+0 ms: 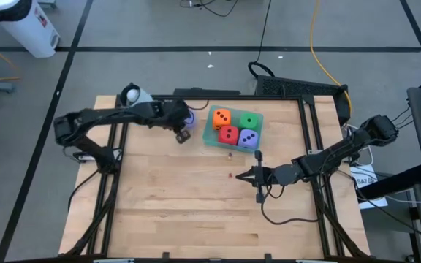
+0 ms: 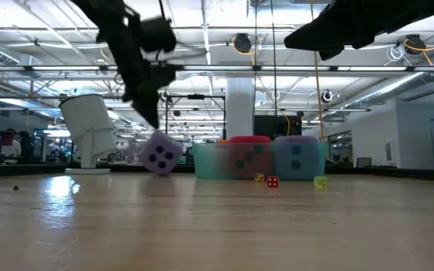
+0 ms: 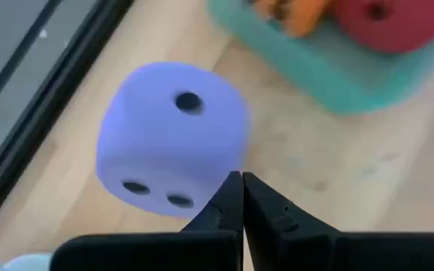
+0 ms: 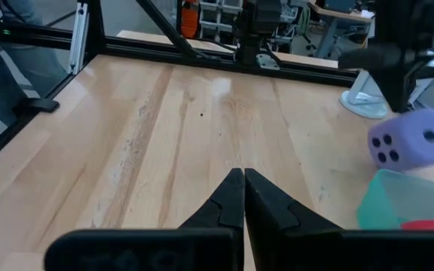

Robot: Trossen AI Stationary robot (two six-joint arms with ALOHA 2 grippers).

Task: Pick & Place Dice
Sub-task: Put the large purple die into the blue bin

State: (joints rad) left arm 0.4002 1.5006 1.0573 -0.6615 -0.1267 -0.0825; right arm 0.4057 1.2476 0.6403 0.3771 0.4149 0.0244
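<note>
From above, the left gripper (image 1: 183, 134) sits in the upper middle of the frame, just left of a teal tray (image 1: 212, 136) on the wooden counter (image 1: 174, 197). Its own wrist view shows its fingers pressed together, tip to tip, with nothing between them, and a purple die (image 3: 170, 141) lies just beyond the tips, one pip on one face and two on another. In the low view that same purple die (image 2: 160, 155) appears tilted on a corner, left of centre, right beside the tray (image 2: 209, 162); I cannot tell whether it touches the counter. The dark left arm comes down from the upper left of that frame toward it. Inside the tray, seen from overhead, sit four dice in a two-by-two block: an orange die (image 1: 221, 117) upper left, a green die (image 1: 250, 120) upper right, a red die (image 1: 229, 134) lower left and a second purple die (image 1: 248, 137) lower right. A few tiny dice (image 2: 273, 181) lie on the counter in front of the tray in the low view. The right gripper (image 1: 241, 174) rests over the middle of the counter, below the tray and well apart from it, its fingers also pressed together and empty in its wrist view. A white cylinder (image 2: 90, 129) stands at the left in the low view.
</note>
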